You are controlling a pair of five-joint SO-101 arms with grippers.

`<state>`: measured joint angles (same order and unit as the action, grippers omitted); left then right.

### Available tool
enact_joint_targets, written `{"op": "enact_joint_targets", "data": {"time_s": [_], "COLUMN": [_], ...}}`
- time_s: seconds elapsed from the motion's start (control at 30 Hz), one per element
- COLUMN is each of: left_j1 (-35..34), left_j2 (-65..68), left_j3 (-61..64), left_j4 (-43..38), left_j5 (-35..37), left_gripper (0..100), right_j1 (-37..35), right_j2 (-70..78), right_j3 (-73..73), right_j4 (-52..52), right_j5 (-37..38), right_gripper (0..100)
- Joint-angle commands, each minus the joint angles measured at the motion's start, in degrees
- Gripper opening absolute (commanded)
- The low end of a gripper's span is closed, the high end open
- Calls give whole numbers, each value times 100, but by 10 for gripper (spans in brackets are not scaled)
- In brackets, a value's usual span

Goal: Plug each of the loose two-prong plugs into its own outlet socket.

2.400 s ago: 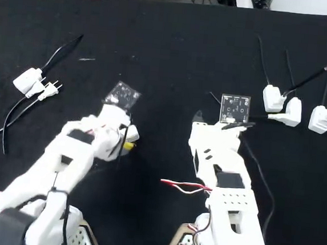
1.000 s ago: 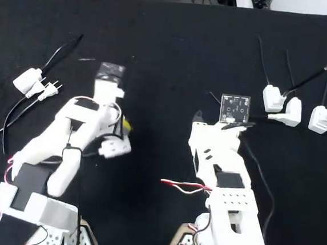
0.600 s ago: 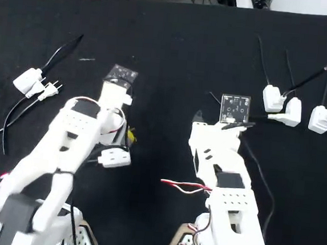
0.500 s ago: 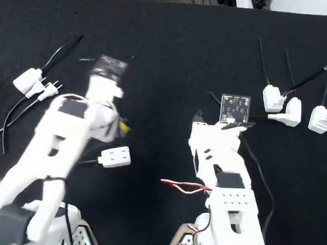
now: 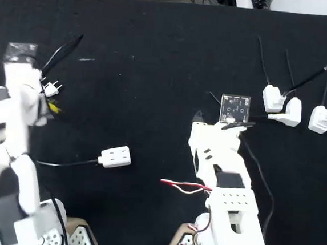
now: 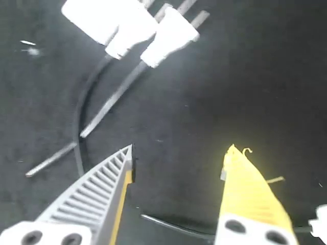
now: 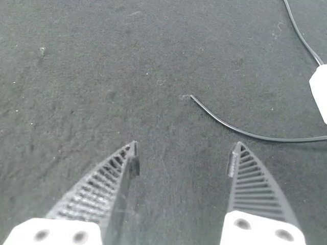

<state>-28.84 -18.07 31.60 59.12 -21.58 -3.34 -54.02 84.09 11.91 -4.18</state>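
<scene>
Two white two-prong plugs with cords lie just ahead of my left gripper, which hovers open and holds nothing. From above, one plug peeks out beside that gripper at the far left. A white outlet socket lies on the black table on its own cord. My right gripper is open over bare cloth, near a thin black wire end. In the high view this gripper sits right of centre.
Three more white outlet sockets, with plugs already in them, lie at the back right. The empty socket's cord runs toward the left arm's base. A red and white servo lead loops off the right arm.
The left arm swung from the middle of the table to the far left, leaving the outlet socket lying on the cloth. The right arm has not moved.
</scene>
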Motion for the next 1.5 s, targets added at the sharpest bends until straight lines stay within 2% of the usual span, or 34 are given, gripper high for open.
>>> {"op": "enact_joint_targets", "data": {"time_s": [0.0, 0.1, 0.37, 0.57, 0.73, 0.9, 1.0, 1.13, 1.47], "left_j1": [-180, -180, -295, -277, -119, -66, -75, -92, -66], "left_j2": [862, 1635, 3640, 4633, 5292, 5864, 5987, 5846, 4730], "left_j3": [-1666, -2492, -4189, -5086, -5332, -5666, -5736, -5736, -5684], "left_j4": [589, 932, 905, 941, 905, 949, 1099, 1521, 2760], "left_j5": [-413, -844, -1662, -1670, -1670, -1653, -1662, -1670, -1653], "left_gripper": [277, 277, 277, 277, 277, 277, 219, 34, 30], "right_j1": [-97, -97, -97, -97, -264, -527, -527, -527, -527], "right_j2": [-171, -171, -163, -154, -154, -145, -145, -163, -171], "right_j3": [-171, -171, -180, -189, -180, -145, -145, -145, -145], "right_j4": [-158, -158, -158, -158, -158, -158, -158, -158, -158], "right_j5": [9, 9, 9, 9, 35, 607, 598, 598, 624], "right_gripper": [265, 265, 265, 265, 265, 265, 265, 265, 265]}}
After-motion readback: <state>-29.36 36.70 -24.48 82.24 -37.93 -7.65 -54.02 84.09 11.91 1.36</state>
